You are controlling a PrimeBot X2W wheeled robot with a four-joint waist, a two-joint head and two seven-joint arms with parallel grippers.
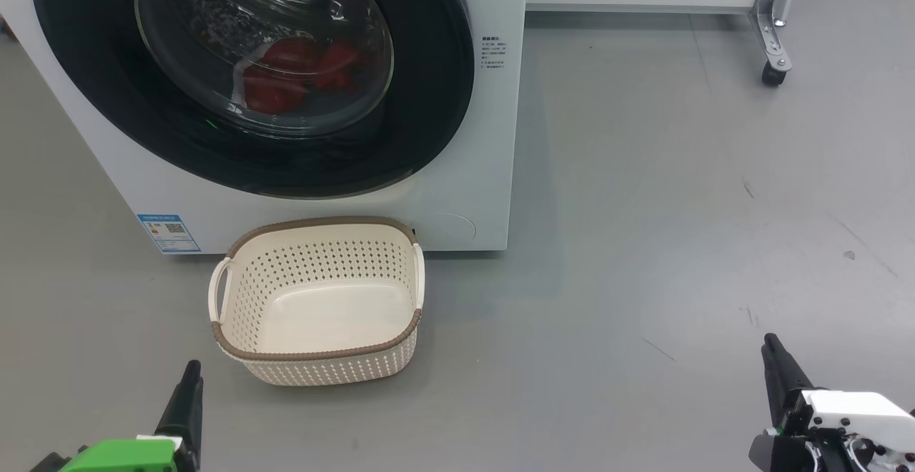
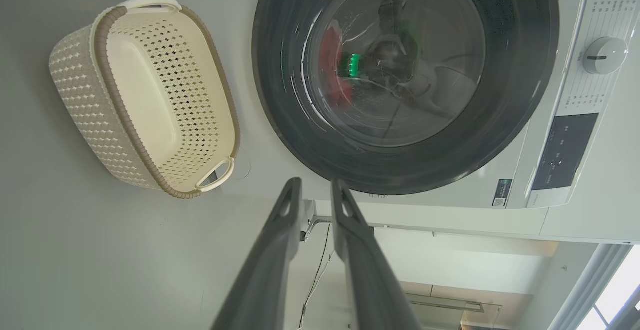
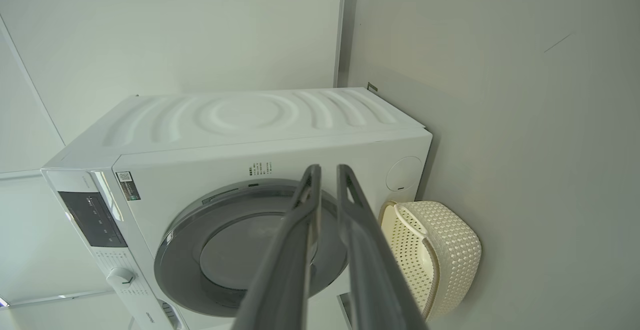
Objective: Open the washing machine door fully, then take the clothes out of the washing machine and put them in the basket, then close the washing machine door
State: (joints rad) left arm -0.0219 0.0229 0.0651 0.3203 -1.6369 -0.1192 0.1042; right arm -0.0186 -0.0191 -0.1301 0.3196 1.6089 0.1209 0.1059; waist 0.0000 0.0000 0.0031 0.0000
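We see the washing machine door [image 1: 436, 100] shut against the white washing machine [image 1: 493, 186], its black rim ringing the glass bowl. Behind that glass the red clothes [image 1: 289, 75] lie low in the drum. The basket [image 1: 314, 352] stands upright on the grey floor [image 1: 643, 243], just in front of the machine and below the door, its cream bottom showing. Our left jaws point up at the lower left of the head view, near the basket's front left corner; they stand slightly apart, gripping nothing. Our right jaws, at the lower right and well apart from the basket, show a narrow slit between them and hold nothing.
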